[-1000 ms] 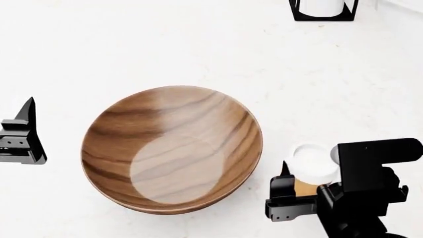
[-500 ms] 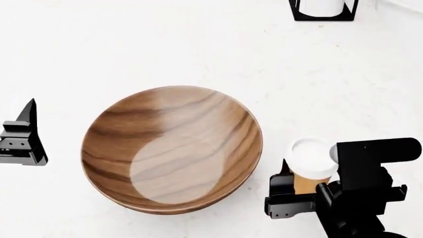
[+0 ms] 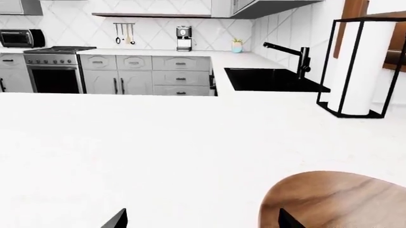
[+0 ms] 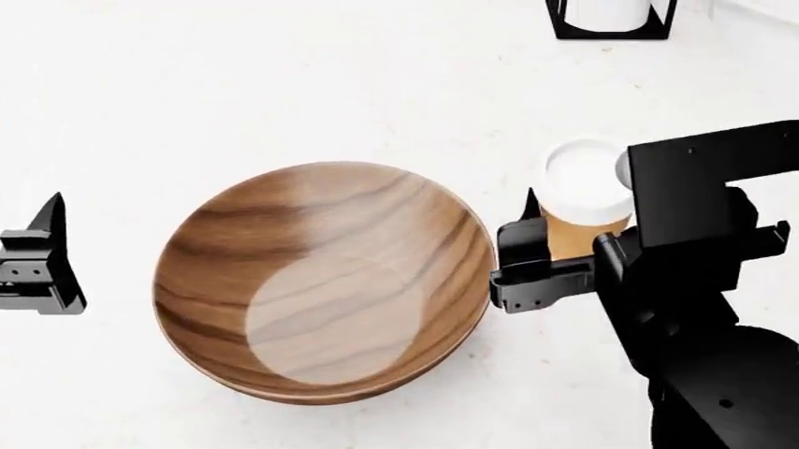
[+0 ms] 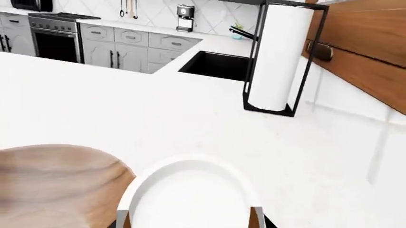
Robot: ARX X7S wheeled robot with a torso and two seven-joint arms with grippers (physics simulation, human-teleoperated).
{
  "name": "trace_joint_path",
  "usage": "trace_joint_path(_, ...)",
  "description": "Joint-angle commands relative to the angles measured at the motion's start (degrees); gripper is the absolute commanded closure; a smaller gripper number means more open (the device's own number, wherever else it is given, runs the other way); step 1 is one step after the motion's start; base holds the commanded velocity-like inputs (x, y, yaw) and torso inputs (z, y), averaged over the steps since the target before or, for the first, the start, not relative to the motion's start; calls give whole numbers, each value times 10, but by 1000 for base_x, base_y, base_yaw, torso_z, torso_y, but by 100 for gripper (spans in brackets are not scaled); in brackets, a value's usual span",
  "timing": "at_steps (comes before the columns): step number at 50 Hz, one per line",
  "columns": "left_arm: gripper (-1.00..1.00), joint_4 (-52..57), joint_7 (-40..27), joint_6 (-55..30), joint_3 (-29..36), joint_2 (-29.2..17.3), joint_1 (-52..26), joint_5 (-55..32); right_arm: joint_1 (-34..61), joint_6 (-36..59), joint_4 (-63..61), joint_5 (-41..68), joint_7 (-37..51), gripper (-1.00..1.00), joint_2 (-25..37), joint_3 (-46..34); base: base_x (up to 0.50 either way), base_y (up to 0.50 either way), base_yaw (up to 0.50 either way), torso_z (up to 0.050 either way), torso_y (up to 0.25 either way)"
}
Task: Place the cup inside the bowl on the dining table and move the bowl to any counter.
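The dining table (image 4: pixel 312 84) fills the head view as a plain white sheet, and only the wrist views show what lies beyond it — grey cabinets (image 3: pixel 152 76), an oven (image 3: pixel 56 71) and a black sink (image 3: pixel 269 80) with a dark faucet (image 3: pixel 295 57). A paper towel roll in a black wire holder (image 5: pixel 279 59) stands tall in both wrist views; the head view catches just its base at the far edge.

The bowl (image 4: pixel 325 281) sits on the table, wide and shallow, glossy wood with dark streaks and nothing inside it.

The right arm reaches in from the near right, its gripper (image 4: pixel 577 254) closed around the cup (image 4: pixel 587 201) just beside the bowl's right rim. The cup is tan with a white lid, upright — whether it clears the tabletop cannot be told. The left gripper (image 4: pixel 37 262) hangs well left of the bowl; its jaws stand apart in the left wrist view, holding nothing.
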Motion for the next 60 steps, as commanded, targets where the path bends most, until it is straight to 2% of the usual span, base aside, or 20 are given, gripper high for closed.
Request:
trace_joint_path(1, -100, -9, -7, -17, -26, 12, -2, -10, 105, 32, 18, -16, -17, 100, -9, -38, 0, 0, 0, 0, 0)
trace_joint_path(6, -100, -10, -8, -17, -34, 11, 0, -12, 161, 22, 59, -29, -40, 100, -26, -73, 0, 0, 0, 0, 0)
trace_joint_path(11, -100, -13, -12, -15, -33, 9, -1, -10, 200, -31, 147, -40, -88, 100, -64, -100, 0, 0, 0, 0, 0)
trace_joint_path(18, -100, -18, -9, -9, -38, 5, 7, -11, 213, -107, 276, -61, -143, 100, -132, -147, 0, 0, 0, 0, 0)
trace_joint_path(30, -100, -46, 20, 7, -59, -27, 6, -22, 228, -200, 461, -66, -220, 100, -210, -166, 0, 0, 0, 0, 0)
trace_joint_path(47, -100, -45, 35, 14, -76, -44, 21, -33, 159, -84, 308, -7, -178, 100, -182, -170, 0, 0, 0, 0, 0)
trace_joint_path(60, -100, -46, 33, 8, -77, -45, 19, -39, 134, -92, 336, -1, -186, 100, -191, -177, 0, 0, 0, 0, 0)
